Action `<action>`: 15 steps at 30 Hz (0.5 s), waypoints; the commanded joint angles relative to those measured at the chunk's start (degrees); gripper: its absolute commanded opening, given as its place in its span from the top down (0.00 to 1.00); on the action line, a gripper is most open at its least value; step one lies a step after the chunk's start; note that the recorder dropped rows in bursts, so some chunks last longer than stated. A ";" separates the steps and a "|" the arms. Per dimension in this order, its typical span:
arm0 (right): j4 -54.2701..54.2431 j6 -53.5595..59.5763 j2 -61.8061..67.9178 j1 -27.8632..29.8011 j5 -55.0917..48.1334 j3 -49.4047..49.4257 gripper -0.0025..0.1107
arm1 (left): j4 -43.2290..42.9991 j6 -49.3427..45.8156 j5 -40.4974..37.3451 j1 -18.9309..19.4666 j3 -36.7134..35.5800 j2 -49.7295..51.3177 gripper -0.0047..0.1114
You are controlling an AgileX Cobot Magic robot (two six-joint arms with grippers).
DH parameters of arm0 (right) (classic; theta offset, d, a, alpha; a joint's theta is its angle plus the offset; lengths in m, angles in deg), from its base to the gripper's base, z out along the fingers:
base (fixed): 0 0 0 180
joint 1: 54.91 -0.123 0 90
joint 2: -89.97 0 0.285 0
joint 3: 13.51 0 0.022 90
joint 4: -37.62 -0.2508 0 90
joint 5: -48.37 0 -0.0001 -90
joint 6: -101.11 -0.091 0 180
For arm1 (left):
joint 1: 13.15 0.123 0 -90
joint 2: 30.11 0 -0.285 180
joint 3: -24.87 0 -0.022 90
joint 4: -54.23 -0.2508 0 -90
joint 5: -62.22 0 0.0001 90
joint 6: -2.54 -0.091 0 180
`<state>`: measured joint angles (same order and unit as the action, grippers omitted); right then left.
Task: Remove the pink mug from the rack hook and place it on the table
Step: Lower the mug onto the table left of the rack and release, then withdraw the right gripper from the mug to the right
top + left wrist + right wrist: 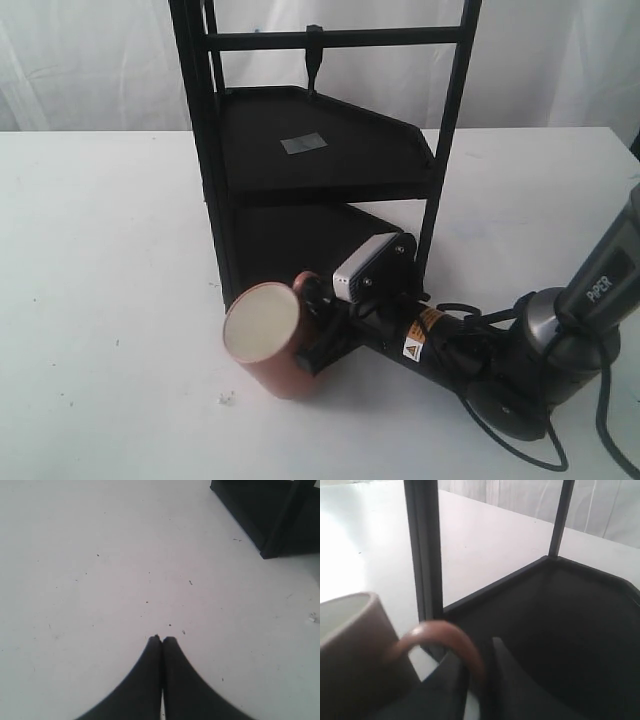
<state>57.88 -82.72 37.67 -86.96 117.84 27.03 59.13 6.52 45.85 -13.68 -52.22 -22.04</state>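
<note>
Exterior view: mug (268, 342) is off the hook (314, 60), low in front of the rack (200, 150), by its front-left post. It is tilted well over, mouth toward the camera. Its lower edge looks to be touching the table (100, 300), or hanging just above it; hard to tell from this angle.

The right gripper (322, 325) is clamped on the handle (442, 632). The right wrist view shows the loop pinched between the two fingers (507, 672), with the rack post just beside it. The left gripper (161, 639) has its tips pressed together and holds nothing, hanging over bare table away from the rack's corner.

Risks:
- Mug is not upright. Letting go at this tilt would likely leave it tipped on its side and rolling away from the rack.
- The grip is on the thin loop only, so the mug body could swivel in the jaws while it is righted.
- Handle and fingers sit close to the rack post, so a twist toward the rack could knock it.
- Pressing down on one edge could chip the ceramic or skid it.

Containers:
- Mug: cream inside, nothing in it.
- Upper shelf (400, 150): only a small grey patch (303, 144).
- Lower shelf (560, 630): nothing seen on the visible part.
</note>
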 commanded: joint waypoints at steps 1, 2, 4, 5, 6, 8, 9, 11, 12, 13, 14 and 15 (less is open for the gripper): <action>-0.51 1.53 0.28 0.25 0.49 0.09 0.72 | 0.43 0.06 0.03 -0.14 -0.13 -0.29 0.96; -0.51 1.53 0.15 0.25 0.49 0.09 0.71 | 0.43 0.06 0.03 -0.14 -0.13 -0.29 0.96; -0.51 1.53 0.15 0.25 0.49 0.09 0.71 | 0.43 0.06 0.03 -0.14 -0.13 -0.29 0.96; -0.51 1.53 0.15 0.25 0.49 0.09 0.71 | 0.43 0.06 0.03 -0.14 -0.13 -0.29 0.96; -0.18 1.53 0.15 0.25 0.49 0.09 0.71 | 0.43 0.06 0.03 -0.14 -0.13 -0.29 0.96; 0.40 1.53 -0.07 0.25 0.49 0.09 0.71 | 0.43 0.06 0.03 -0.14 -0.13 -0.29 0.96; 0.39 1.53 -0.54 0.25 0.49 0.09 0.71 | 0.43 0.06 0.03 -0.14 -0.13 -0.29 0.96; 0.39 2.25 -1.83 0.25 0.49 0.09 0.71 | 0.43 0.06 0.03 -0.14 -0.13 -0.29 0.96; 0.51 2.14 -2.37 0.25 0.49 0.09 0.71 | 0.43 0.06 0.03 -0.14 -0.13 -0.29 0.96; 0.76 2.14 -2.50 0.25 0.49 0.09 0.71 | 0.43 0.06 0.03 -0.14 -0.13 -0.29 0.96; 0.99 2.14 -2.50 0.25 0.40 0.09 0.71 | 0.43 0.06 0.03 -0.14 -0.13 -0.29 0.96; 0.99 2.14 -2.50 0.25 -0.21 0.47 0.71 | 0.43 0.06 0.03 -0.14 -0.13 -0.29 0.96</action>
<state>58.08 -81.06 35.75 -86.96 117.84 27.03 59.13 6.52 45.85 -13.68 -52.22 -22.04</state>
